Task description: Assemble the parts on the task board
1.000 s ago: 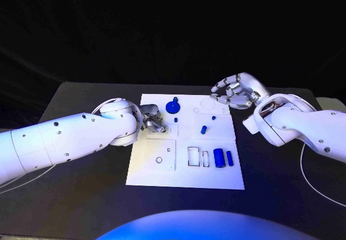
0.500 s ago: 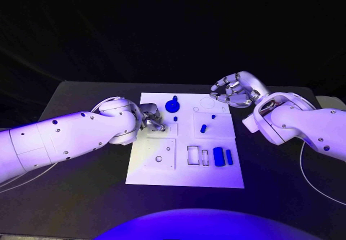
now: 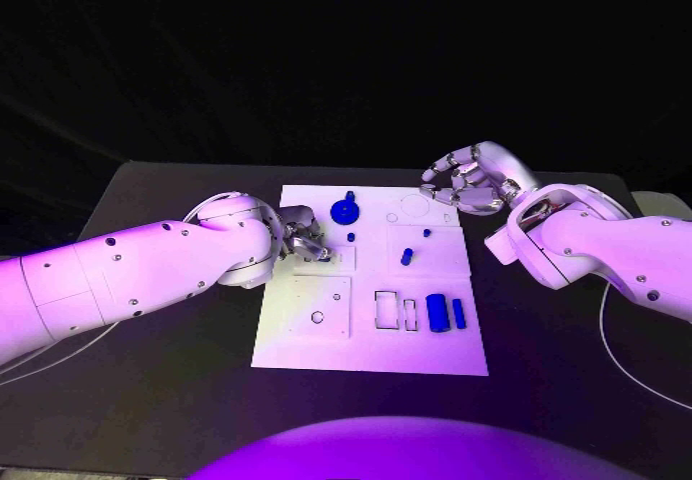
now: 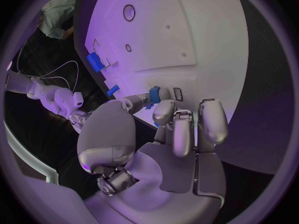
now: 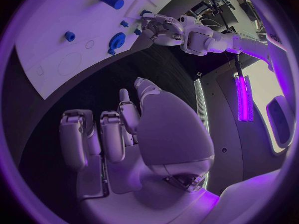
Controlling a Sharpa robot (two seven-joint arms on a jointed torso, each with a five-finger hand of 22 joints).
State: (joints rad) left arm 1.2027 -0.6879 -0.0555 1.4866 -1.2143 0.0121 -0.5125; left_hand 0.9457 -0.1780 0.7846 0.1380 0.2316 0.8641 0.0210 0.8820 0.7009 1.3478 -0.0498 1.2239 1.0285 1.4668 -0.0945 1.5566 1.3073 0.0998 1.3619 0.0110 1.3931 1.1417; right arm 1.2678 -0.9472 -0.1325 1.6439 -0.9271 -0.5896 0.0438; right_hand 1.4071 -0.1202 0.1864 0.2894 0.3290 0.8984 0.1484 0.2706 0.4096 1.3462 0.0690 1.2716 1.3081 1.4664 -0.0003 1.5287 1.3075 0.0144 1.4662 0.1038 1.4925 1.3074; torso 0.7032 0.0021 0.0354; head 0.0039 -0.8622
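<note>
— Task board sits mid-frame on your table?
— Yes. Centre-left, your left hand seemingly pinches a small blue part over it; upper right, your right hand curls on nothing.

One task board. Six blue parts on it: one round knob, two cylinders, three small pegs.

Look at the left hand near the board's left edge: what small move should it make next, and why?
Probably ease the left hand down so the small blue part pinched in its fingers meets the task board. In the left wrist view the part sits at the fingertips just over the white surface, not yet seated. The right hand hovers at the board's far right corner, holding nothing.
</note>
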